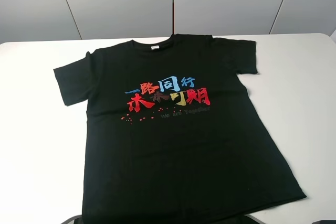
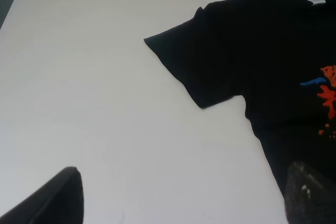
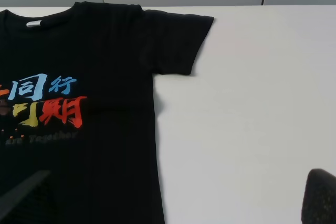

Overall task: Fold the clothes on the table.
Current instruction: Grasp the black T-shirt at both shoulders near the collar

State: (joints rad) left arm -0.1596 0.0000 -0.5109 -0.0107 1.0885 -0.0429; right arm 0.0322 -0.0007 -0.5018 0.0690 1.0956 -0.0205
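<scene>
T-shirt (image 1: 173,140) lies flat and front up at the centre of the exterior view, collar toward the top edge, hem running off the bottom edge. The body is skewed a bit, with the hem swinging toward lower right. Print (image 1: 168,95) sits mid-chest and neck label (image 1: 155,47) shows at the collar. Sleeves are both spread out, one sleeve (image 1: 73,82) at centre left and the other sleeve (image 1: 239,53) at upper right. No fold is made yet. My read is that it's laid open like this so the sides and sleeves can be picked cleanly as a start state. Table (image 1: 31,145) shows bare white on both flanks, so there's plenty of room to work. Left gripper (image 2: 184,195) has its jaws spread wide and nothing between them. One finger overlaps the shirt's side edge in the wrist view, and I can't tell if it touches. Right gripper (image 3: 170,195) is the same, wide apart and empty, looking down the shirt's other side edge. Both look staged for a first pinch on the fabric.
</scene>
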